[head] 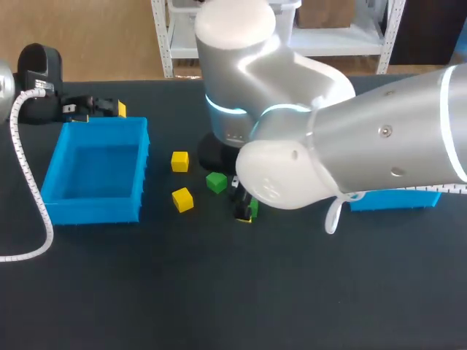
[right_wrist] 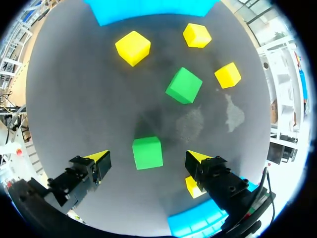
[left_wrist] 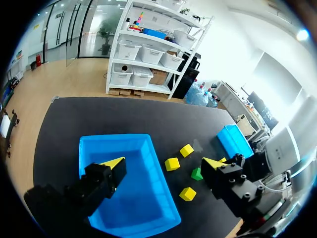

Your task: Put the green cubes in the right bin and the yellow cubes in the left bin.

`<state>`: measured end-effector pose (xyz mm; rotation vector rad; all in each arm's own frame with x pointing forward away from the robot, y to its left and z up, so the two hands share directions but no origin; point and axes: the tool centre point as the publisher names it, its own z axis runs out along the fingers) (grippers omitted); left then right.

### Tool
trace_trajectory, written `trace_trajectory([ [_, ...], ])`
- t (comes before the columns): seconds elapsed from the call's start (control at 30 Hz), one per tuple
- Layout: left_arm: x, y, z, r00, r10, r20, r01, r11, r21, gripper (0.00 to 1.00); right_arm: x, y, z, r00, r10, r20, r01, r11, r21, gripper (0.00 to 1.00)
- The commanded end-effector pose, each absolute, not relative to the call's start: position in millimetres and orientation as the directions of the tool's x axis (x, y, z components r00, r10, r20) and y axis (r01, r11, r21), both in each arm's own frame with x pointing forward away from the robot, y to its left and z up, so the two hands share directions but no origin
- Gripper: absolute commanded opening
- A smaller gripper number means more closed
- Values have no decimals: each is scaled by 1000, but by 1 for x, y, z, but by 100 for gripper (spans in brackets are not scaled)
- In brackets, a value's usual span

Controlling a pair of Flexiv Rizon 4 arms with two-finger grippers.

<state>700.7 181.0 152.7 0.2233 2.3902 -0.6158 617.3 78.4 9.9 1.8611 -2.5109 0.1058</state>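
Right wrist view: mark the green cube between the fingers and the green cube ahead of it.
Nearer green cube (right_wrist: 147, 152), right wrist view, top face.
Farther green cube (right_wrist: 184, 85), right wrist view, top face.

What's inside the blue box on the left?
The left bin shows only its bare blue floor, nothing in it. Its near wall hides a strip of floor from the head view.

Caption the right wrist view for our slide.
Open right gripper over a green cube; second green cube and three yellow cubes ahead.
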Motion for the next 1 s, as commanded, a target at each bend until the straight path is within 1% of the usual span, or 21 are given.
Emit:
trace_trajectory([
  [0.03, 700, 183, 151, -770, 1, -638, 315, 870, -378, 100, 619, 78, 4, -300, -952, 54, -954, 298, -39, 100],
  [0.43, 700, 183, 151, -770, 1, -638, 315, 870, -378, 100, 614, 76, -11, -321, -945, 59, -947, 320, -33, 100],
  [0.47, 700, 183, 151, -770, 1, -638, 315, 870, -378, 100, 615, 77, -11, -325, -944, 58, -946, 323, -35, 79],
  [0.5, 700, 183, 151, -770, 1, -638, 315, 870, -378, 100, 615, 77, -10, -326, -944, 58, -945, 325, -35, 54],
  [0.53, 700, 183, 151, -770, 1, -638, 315, 870, -378, 100, 616, 77, -10, -328, -943, 57, -945, 326, -36, 45],
  [0.57, 700, 183, 151, -770, 1, -638, 315, 870, -378, 100, 616, 77, -10, -330, -942, 58, -944, 328, -41, 42],
  [0.63, 700, 183, 151, -770, 1, -638, 315, 870, -378, 100, 617, 77, -10, -331, -942, 59, -943, 329, -45, 38],
  [0.7, 700, 183, 151, -770, 1, -638, 315, 870, -378, 100, 618, 76, -10, -336, -940, 60, -941, 333, -54, 22],
  [0.73, 700, 183, 151, -770, 1, -638, 315, 870, -378, 100, 619, 76, -9, -337, -939, 61, -941, 334, -55, 16],
  [0.77, 700, 183, 151, -770, 1, -638, 315, 870, -378, 100, 620, 76, -9, -340, -938, 60, -940, 337, -58, 13],
  [0.8, 700, 183, 151, -770, 1, -638, 315, 870, -378, 100, 621, 75, -8, -341, -938, 61, -939, 338, -59, 6],
  [0.83, 700, 183, 151, -770, 1, -638, 315, 870, -378, 100, 622, 75, -7, -345, -937, 60, -938, 342, -64, 2],
  [0.87, 700, 183, 151, -770, 1, -638, 315, 870, -378, 100, 623, 74, -6, -348, -936, 57, -936, 345, -67, 0],
  [1.0, 700, 183, 151, -770, 1, -638, 315, 870, -378, 100, 629, 73, -1, -363, -931, 49, -930, 359, -82, 0],
])
